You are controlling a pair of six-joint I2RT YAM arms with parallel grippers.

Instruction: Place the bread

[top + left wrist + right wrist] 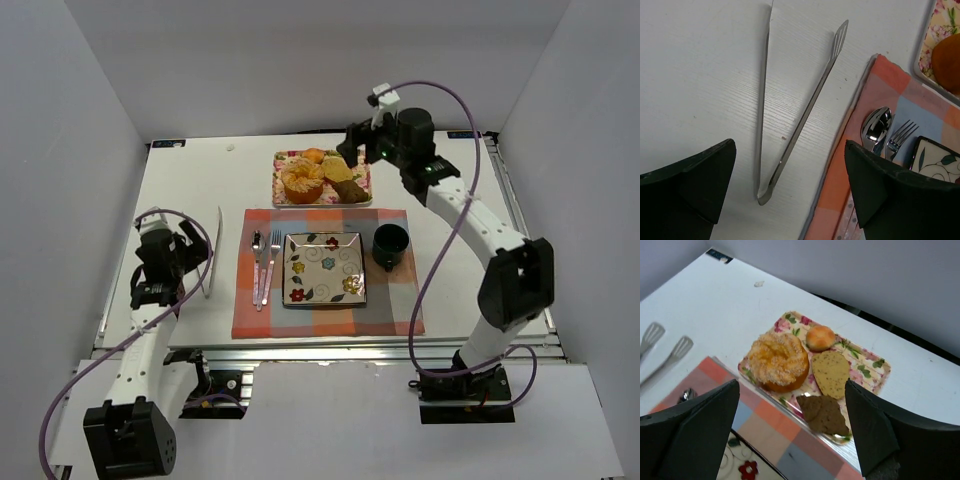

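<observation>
The bread [830,373] is a golden-yellow, flat oval lying on a floral tray [874,365], between a small round bun [820,337] and a dark brown piece [824,413]. A large ring-shaped orange-brown loaf [778,360] sits to its left. In the top view the bread [338,170] is at the tray's right half. My right gripper [791,385] is open and empty, hovering above the tray. My left gripper [790,145] is open and empty above metal tongs [795,105] on the table at the left [188,255].
A checked placemat [395,300] holds a square flowered plate [323,268], a dark cup [391,245], a spoon [257,255] and a fork [271,262]. The tongs [214,250] lie left of the mat. White walls enclose the table.
</observation>
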